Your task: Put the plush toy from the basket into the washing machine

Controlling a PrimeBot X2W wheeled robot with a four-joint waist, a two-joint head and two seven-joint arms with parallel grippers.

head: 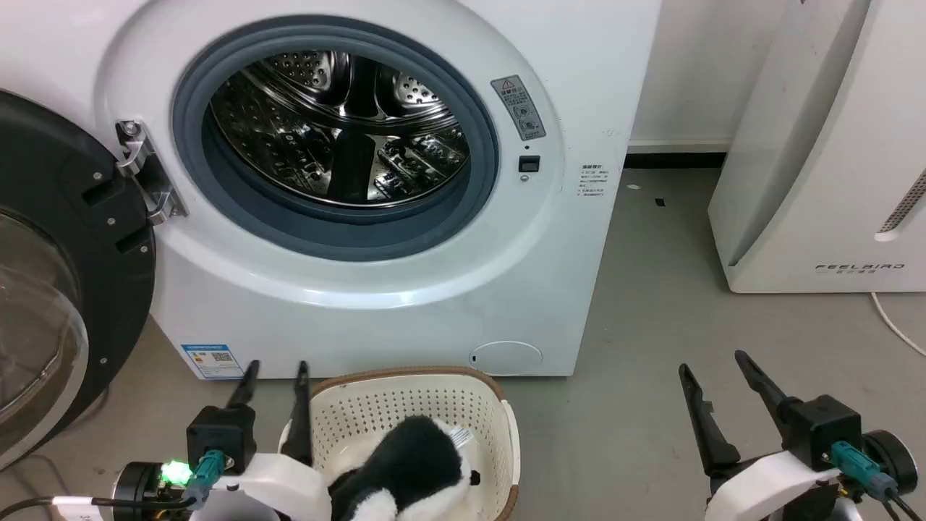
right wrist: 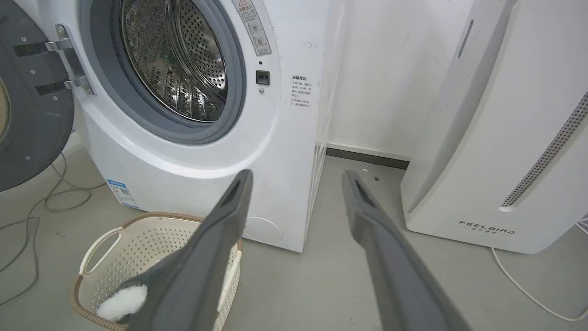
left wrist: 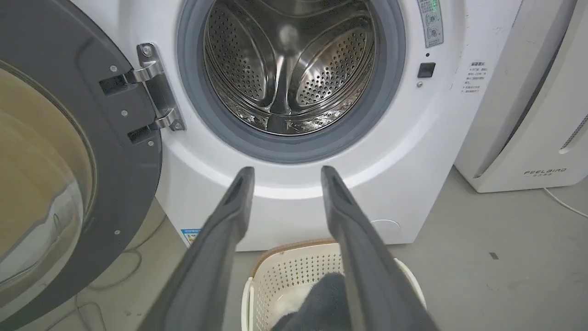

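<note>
The grey floor (head: 651,325) carried the white washing machine (head: 434,311), its door (head: 108,289) swung open, with the cream basket (head: 405,375) just before it. The right wrist view added loose cables (right wrist: 50,202) on that floor, while the head view gave the plush toy (head: 412,463) lying in the basket, fluffy black with white patches. The left gripper (head: 276,369) and right gripper (head: 712,365) held their fingers apart, gripping nothing.

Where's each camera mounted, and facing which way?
Head: on the head, facing forward-down at washing machine and basket; left gripper and right gripper at the bottom.
Left wrist: on left arm, facing the open drum between its own fingers.
Right wrist: on right arm, facing the FEELBIRD appliance and machine front between its own fingers.
Shared: all show basket and plush toy.
</note>
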